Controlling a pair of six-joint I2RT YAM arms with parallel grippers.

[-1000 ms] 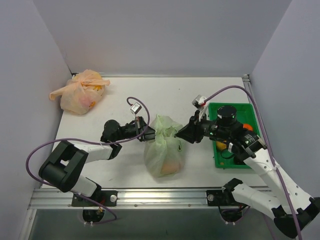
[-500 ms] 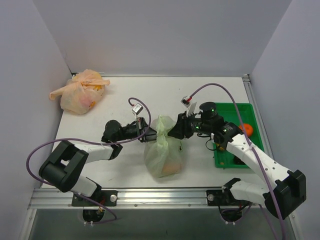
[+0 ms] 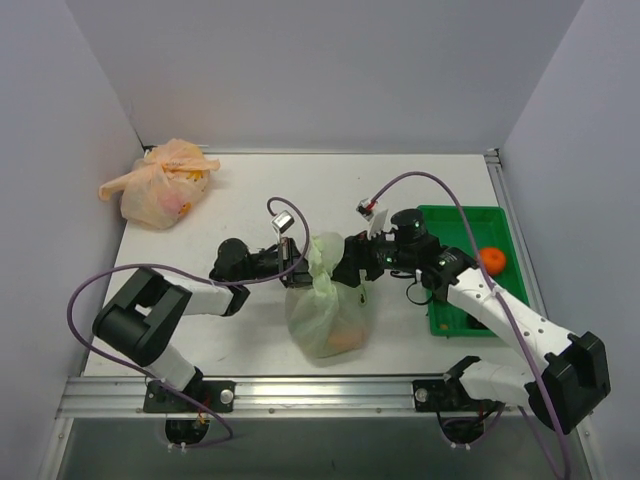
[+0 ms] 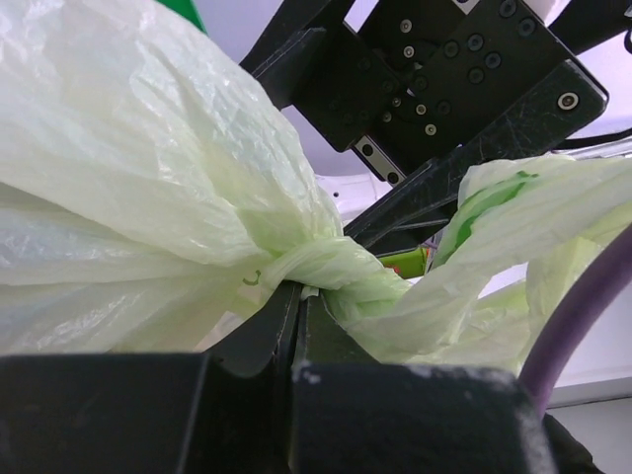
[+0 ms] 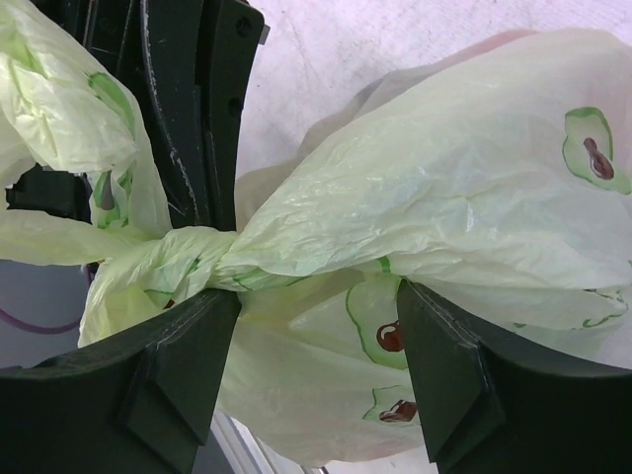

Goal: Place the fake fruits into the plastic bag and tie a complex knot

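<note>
The pale green plastic bag (image 3: pixel 328 308) stands at the table's front middle, its top twisted into a knot (image 5: pixel 193 262). An orange fake fruit (image 3: pixel 346 338) shows faintly through its wall; another orange one (image 3: pixel 491 260) lies in the green tray (image 3: pixel 468 224). My left gripper (image 3: pixel 300 262) is shut on the twisted bag neck (image 4: pixel 316 267) from the left. My right gripper (image 5: pixel 316 331) is open at the neck from the right, its fingers (image 5: pixel 188 360) on either side of the bag just below the knot, not pinching it.
A tied peach-orange bag (image 3: pixel 160 185) lies at the back left corner. The green tray sits at the right edge beneath my right arm. A purple cable (image 4: pixel 578 316) crosses the left wrist view.
My right gripper, already beside the bag's neck, moved slightly left, and its jaws opened wide. The left gripper stayed shut on the neck, shifting slightly right.
</note>
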